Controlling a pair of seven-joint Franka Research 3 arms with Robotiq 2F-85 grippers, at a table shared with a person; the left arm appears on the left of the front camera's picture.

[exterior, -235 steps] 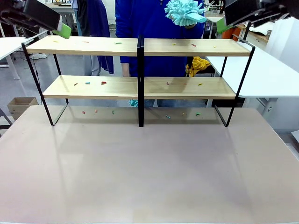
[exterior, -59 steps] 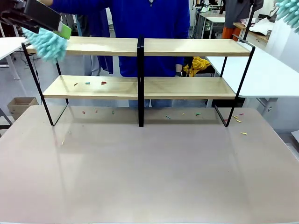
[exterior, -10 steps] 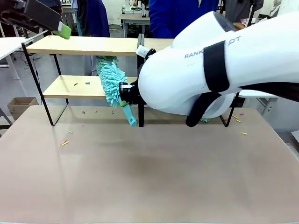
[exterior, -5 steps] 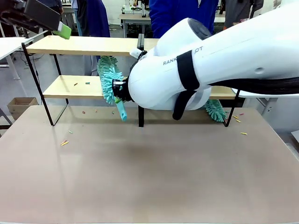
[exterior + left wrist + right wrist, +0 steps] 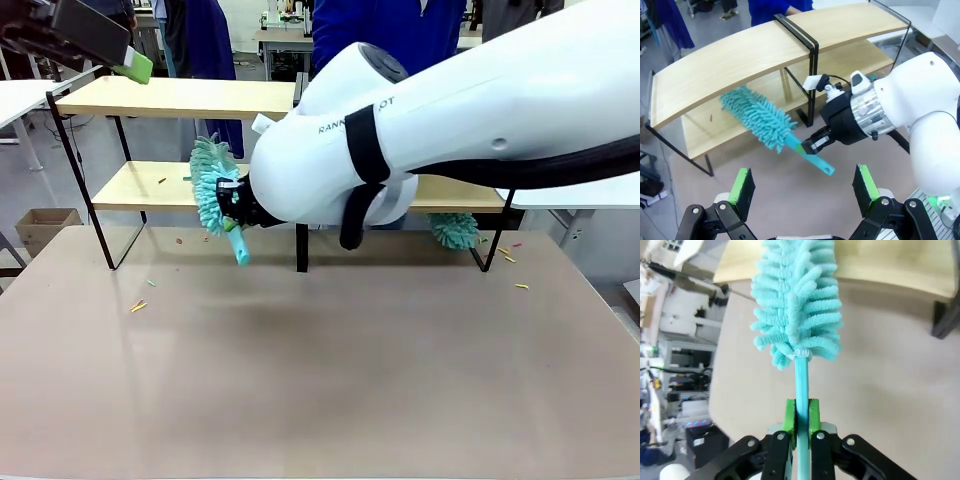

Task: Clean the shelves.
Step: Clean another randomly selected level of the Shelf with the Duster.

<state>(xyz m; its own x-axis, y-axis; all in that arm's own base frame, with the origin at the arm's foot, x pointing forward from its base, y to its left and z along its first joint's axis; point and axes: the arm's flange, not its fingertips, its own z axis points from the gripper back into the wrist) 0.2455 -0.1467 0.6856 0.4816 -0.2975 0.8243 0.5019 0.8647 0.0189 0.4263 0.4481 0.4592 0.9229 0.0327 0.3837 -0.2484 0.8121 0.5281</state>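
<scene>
- The shelves [image 5: 180, 97] stand at the far side of the table [image 5: 320, 380], two wooden boards on a black frame with a centre post [image 5: 301, 250].
- A teal duster [image 5: 208, 185] lies with its fluffy head over the left half of the lower board, between the two tiers; its handle slopes down toward the near side.
- The right gripper [image 5: 237, 205] is clamped on the duster's handle; in the right wrist view the green pads [image 5: 789, 416] press the teal stick from both sides, the head rising above them.
- The right arm [image 5: 450, 120] reaches across from the right, in front of the centre post and the right half of the shelves.
- A second teal duster [image 5: 453, 229] shows at the lower board's right end, near the right frame leg.
- Small coloured scraps [image 5: 138, 305] lie on the table near the left leg, more [image 5: 520, 286] near the right leg, and a few [image 5: 162, 181] on the lower board's left part.
- The left gripper [image 5: 802, 187] hangs above the scene with its jaws wide apart, holding nothing.
- A person in blue [image 5: 380, 30] stands behind the shelves.
</scene>
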